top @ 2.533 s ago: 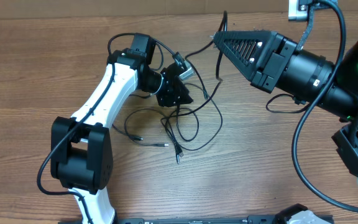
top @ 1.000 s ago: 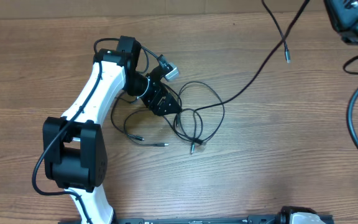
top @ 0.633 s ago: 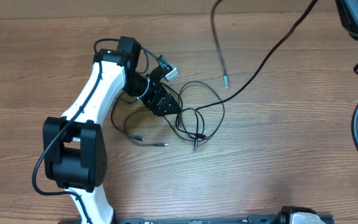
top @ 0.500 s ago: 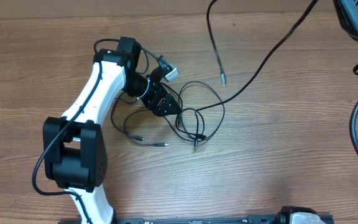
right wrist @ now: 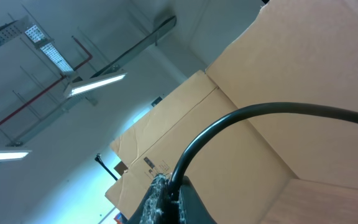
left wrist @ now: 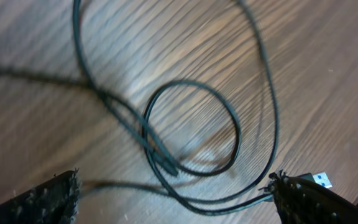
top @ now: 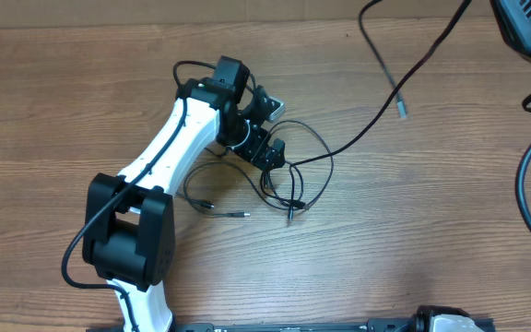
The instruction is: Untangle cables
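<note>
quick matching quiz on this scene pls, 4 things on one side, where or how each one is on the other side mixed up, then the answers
1. left gripper
2. right gripper
3. looped cables
4. plug end

a. shut on the lifted cable
b. lying tangled on the table
c. by itself, off to the right of the tangle
d. open, fingers spread wide over the loops

Pairs: 1-d, 2-a, 3-b, 4-c
</note>
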Tool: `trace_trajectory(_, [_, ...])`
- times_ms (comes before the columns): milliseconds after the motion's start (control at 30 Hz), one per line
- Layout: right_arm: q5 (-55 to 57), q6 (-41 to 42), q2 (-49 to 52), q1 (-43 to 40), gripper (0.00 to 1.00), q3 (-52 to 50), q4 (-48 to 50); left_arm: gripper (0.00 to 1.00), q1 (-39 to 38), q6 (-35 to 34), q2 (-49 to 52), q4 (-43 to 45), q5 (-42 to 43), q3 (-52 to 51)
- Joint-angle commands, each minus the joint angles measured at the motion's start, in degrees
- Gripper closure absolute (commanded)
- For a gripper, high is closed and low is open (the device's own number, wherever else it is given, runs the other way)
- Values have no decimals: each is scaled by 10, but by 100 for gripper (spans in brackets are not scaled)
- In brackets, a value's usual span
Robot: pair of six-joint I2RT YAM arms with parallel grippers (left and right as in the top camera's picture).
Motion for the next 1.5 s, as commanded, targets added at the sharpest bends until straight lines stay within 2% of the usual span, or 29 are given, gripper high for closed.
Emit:
trace_trajectory(0, [-2, -6, 7, -4, 96, 11, 2, 0, -18, -100, 2, -14, -66, -17])
trace_trajectory(233, [0, -6, 23, -4, 96, 11, 2, 1, -77, -184, 2, 11, -188, -111])
trace_trajectory(433, [0, -4, 26, -4, 96, 11, 0, 0, -97, -193, 1, 2, -197, -182])
trace_trajectory(667, [4, -36, 28, -14, 96, 11, -49, 0, -85, -152, -12, -12, -193, -183])
trace_trajectory(800, [4, -89, 42, -52, 96, 11, -122, 0, -85, -59, -37, -30, -143, -183])
trace_trajectory(900, [4, -138, 59, -89, 96, 11, -199, 0, -84, -21, -66, -37, -109, -183])
trace_trajectory(1133, [2, -169, 85, -129, 96, 11, -258, 0, -84, -14, -81, -34, -109, -183])
trace_trajectory(1333, [-15, -205, 88, -132, 96, 10, -276, 0, -84, -16, -81, -27, -103, -183])
trace_trajectory(1467, [-8, -268, 89, -132, 96, 10, -362, 0, -84, -16, -81, -26, -92, -183])
